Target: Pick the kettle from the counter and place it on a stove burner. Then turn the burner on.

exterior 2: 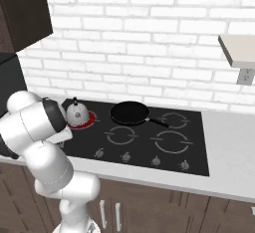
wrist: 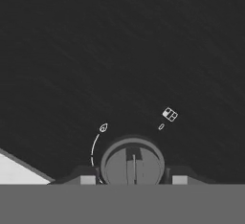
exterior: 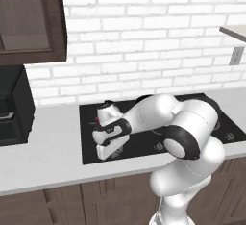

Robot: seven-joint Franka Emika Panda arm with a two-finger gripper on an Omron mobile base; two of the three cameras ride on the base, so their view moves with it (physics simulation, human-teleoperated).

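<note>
The silver kettle (exterior 2: 77,112) stands upright on the back-left stove burner (exterior 2: 88,123), which glows red beneath it. From the left base view the kettle (exterior: 106,108) peeks out behind my hand. My gripper (exterior: 108,150) points down at the front-left edge of the black cooktop (exterior: 89,125). The hand view looks straight down on a round grey stove knob (wrist: 132,163). My gripper (wrist: 133,179) is open over that knob, one finger clear of each side. The pale counter (exterior: 48,152) surrounds the cooktop.
A black frying pan (exterior 2: 129,112) rests on the back-middle burner, handle pointing right. Further knobs (exterior 2: 156,161) line the cooktop's front edge. A dark appliance (exterior: 12,108) stands on the counter at left, under a wall cabinet (exterior: 29,17). A shelf (exterior 2: 239,50) juts out at right.
</note>
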